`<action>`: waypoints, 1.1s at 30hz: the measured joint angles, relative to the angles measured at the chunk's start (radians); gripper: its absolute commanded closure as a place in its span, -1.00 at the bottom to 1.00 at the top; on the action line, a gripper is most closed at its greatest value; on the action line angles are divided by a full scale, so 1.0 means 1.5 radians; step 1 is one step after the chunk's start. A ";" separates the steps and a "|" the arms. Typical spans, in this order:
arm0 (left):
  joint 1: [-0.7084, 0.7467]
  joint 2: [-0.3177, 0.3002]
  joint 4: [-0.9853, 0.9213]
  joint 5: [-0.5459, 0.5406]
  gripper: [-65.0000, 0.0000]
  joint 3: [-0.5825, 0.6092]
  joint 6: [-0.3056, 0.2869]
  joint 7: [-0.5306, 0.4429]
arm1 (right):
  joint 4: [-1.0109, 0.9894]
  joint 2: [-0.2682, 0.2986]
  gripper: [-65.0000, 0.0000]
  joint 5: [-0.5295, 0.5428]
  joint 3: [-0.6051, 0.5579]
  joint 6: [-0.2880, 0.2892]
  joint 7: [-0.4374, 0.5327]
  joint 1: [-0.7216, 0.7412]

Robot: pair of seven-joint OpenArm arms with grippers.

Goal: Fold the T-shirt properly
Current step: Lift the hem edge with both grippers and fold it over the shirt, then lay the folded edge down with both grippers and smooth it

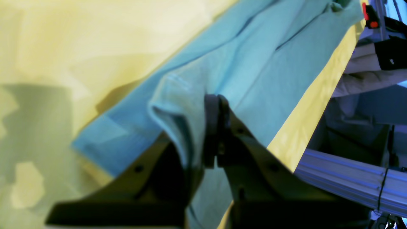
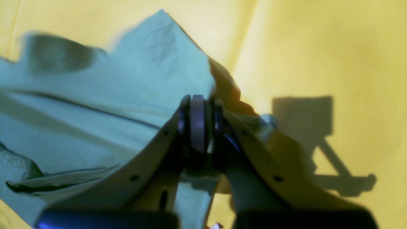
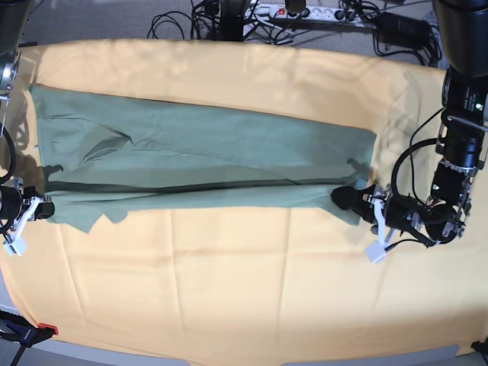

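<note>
T-shirt — sage-green, plain, spread as a long horizontal band across the upper half of the base view, folded lengthwise with a dark fold line running along its lower part; one short sleeve shows as a creased flap toward the left end. It lies on the orange-yellow table cloth that covers the desk from edge to edge. Left hand — at the right end of the band in the base view, well above the cloth, its dark tips on the shirt's lower right corner; in the left wrist view the left hand has its two tips pressed together on a raised ridge of the green fabric, pinching it, with the cloth falling away on both sides of the fingers. Right hand — at the far left edge of the base view, at the shirt's lower left corner; in the right wrist view the right hand is closed on a fold of the shirt, the fabric lifted and draped to the left of the tips, and its shadow lies on the yellow cloth at the right of that frame. Power strip and cables — on the floor beyond the desk's far edge, top of the base view.
</note>
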 measured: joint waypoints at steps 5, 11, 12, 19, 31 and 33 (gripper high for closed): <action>0.000 0.003 0.000 0.000 1.00 0.000 0.000 0.026 | 0.000 -0.003 1.00 0.001 0.000 0.000 0.000 -0.002; 0.000 0.004 0.000 0.000 1.00 0.000 0.000 0.025 | 0.000 -0.003 1.00 0.009 0.000 0.000 -0.031 -0.002; 0.000 0.002 0.000 0.000 1.00 0.000 0.000 0.024 | 0.000 -0.003 1.00 0.020 0.000 0.000 -0.045 -0.002; 0.000 0.000 0.004 0.000 1.00 0.000 0.000 0.024 | 0.000 -0.002 1.00 0.072 0.000 0.000 -0.111 -0.003; 0.000 -0.002 0.029 0.000 1.00 0.033 0.038 0.024 | 0.000 -0.002 0.91 0.060 0.000 0.000 -0.084 -0.003; 0.000 -0.001 0.029 0.000 0.55 0.053 0.038 0.027 | 0.000 -0.002 0.33 0.059 0.000 0.000 -0.082 -0.003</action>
